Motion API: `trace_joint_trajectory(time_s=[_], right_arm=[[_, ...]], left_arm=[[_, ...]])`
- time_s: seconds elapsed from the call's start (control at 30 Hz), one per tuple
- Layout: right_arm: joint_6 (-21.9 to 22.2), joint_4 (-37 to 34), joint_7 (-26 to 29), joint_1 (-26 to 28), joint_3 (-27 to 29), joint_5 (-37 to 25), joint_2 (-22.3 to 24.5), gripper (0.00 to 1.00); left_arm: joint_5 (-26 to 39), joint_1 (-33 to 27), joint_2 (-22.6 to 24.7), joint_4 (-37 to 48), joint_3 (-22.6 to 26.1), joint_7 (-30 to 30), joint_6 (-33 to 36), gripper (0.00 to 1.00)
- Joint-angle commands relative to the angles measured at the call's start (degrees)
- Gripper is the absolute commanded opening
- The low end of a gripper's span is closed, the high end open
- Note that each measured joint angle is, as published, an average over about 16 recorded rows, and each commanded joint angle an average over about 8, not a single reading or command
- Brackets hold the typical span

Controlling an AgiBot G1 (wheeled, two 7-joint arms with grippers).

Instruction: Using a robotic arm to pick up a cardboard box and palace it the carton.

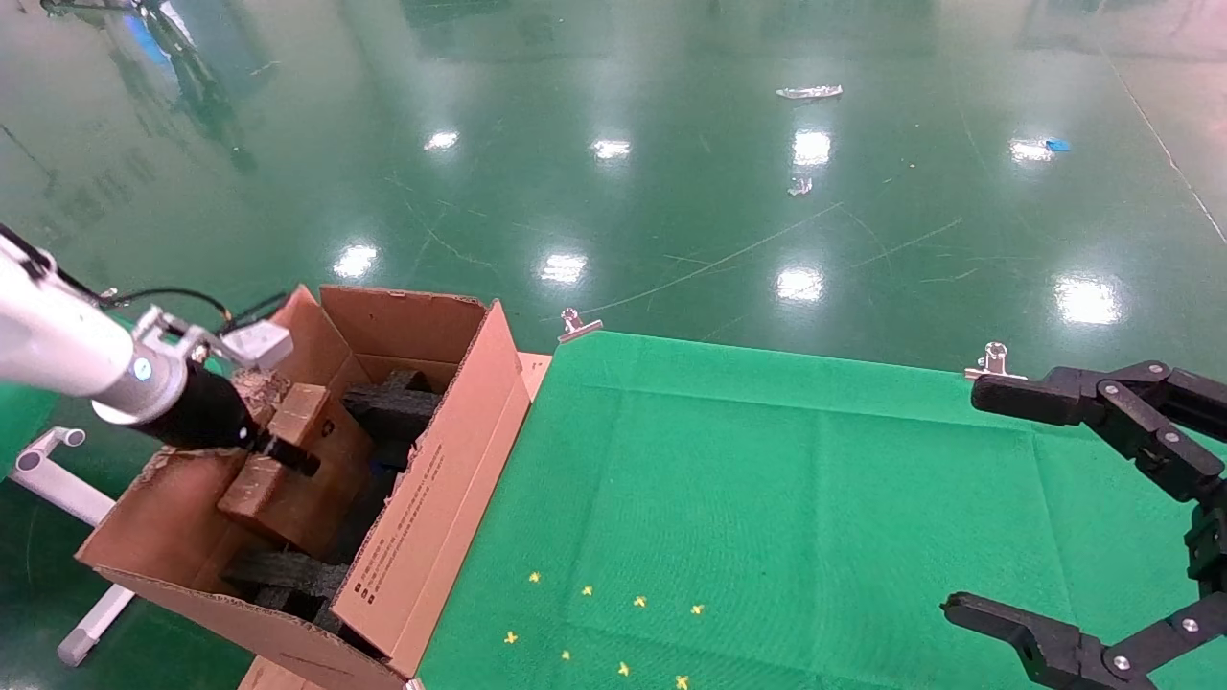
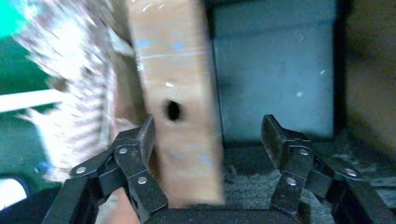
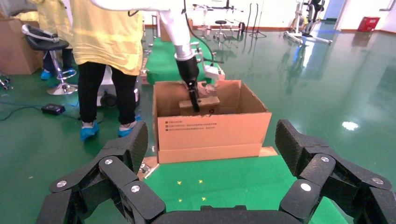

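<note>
The large brown carton (image 1: 431, 498) stands open at the left end of the green table, with black foam pieces (image 1: 393, 407) inside. The small reddish-brown cardboard box (image 1: 312, 498) sits tilted inside it on the foam. My white-sleeved left arm reaches down into the carton. Its gripper (image 1: 295, 464) is open around the box. In the left wrist view the box (image 2: 182, 84), with its round hole, lies against one finger (image 2: 145, 137); the other finger stands well clear. My right gripper (image 1: 959, 498) is open and empty over the table's right side. From there I see the carton (image 3: 210, 133) and the box (image 3: 205, 105).
The green mat (image 1: 767, 498) has small yellow crosses (image 1: 594, 623) near its front edge. Metal clips (image 1: 575, 326) hold its far edge. A white tube frame (image 1: 57, 479) stands left of the carton. A person in yellow (image 3: 107, 46) stands beyond the carton.
</note>
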Motion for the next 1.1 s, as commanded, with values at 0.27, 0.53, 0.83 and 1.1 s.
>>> trace_joint_trajectory(time_s=[0.27,0.53,0.83,1.1], right_arm=[[0.01,0.00,-0.01,0.01,-0.03,0.02,0.01,1.00],[0.02,-0.01,-0.03,0.00,-0.05,0.04,0.02,1.00],[0.02,-0.05,-0.05,0.02,-0.07,0.06,0.02,1.00],[0.02,-0.07,-0.07,0.03,-0.10,0.07,0.03,1.00]], left_arm=[[-1.13,-9.98,-0.99,-1.44,-0.90,3.84,3.01,1.00],[-2.79,-18.39,-3.08,-5.03,-2.49,10.56,3.38,1.00],[-5.71,-15.81,-4.83,-11.26,-9.21,13.00,4.47,1.00],[-9.33,-7.16,-6.46,-20.10,-19.47,15.25,6.86,1.00]])
